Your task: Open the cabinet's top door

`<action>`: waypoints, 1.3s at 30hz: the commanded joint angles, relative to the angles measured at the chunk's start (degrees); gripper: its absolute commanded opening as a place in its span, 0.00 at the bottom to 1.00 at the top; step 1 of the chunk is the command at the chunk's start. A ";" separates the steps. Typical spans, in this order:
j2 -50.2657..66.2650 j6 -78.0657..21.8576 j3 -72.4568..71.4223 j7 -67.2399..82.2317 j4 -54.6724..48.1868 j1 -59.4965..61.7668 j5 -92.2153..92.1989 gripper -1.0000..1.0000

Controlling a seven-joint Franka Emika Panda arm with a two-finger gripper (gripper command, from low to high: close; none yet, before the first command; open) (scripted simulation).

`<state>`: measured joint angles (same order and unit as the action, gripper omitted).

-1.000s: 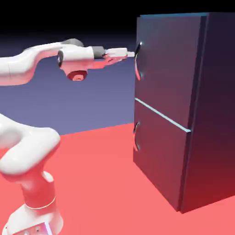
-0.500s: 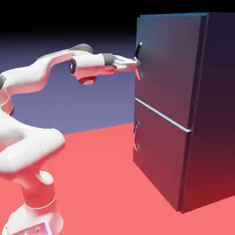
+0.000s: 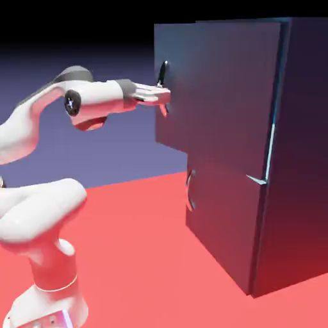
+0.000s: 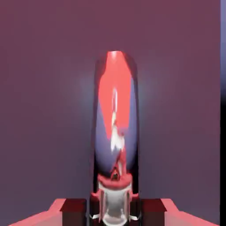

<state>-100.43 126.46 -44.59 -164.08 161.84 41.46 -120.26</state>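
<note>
Top door [image 3: 218,90], upper centre of frame, stands partly swung out from the cabinet [image 3: 301,160]. Gripper [image 3: 164,97] clamped tight on its bar handle [image 3: 163,74]. Opening begun; most of the swing remains, I judge.

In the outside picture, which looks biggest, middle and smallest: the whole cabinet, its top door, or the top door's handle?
1. the cabinet
2. the top door
3. the handle, a thin bar partly hidden by the gripper

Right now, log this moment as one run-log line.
gripper: shut on handle | top door: swung partly open | lower door: closed | cabinet: upright
</note>
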 commanded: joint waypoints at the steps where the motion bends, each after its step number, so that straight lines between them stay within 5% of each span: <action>1: -0.14 -1.70 2.07 1.19 1.43 -1.17 1.04 0.00; 11: -0.56 -16.22 22.84 8.64 9.39 -5.15 14.97 0.00; 22: -0.79 -41.99 34.89 10.73 11.04 13.75 18.40 0.00; 39: 33.29 -62.74 63.68 33.01 -2.18 7.25 49.59 0.00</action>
<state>-67.15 63.78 19.09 -131.07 159.66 48.72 -70.68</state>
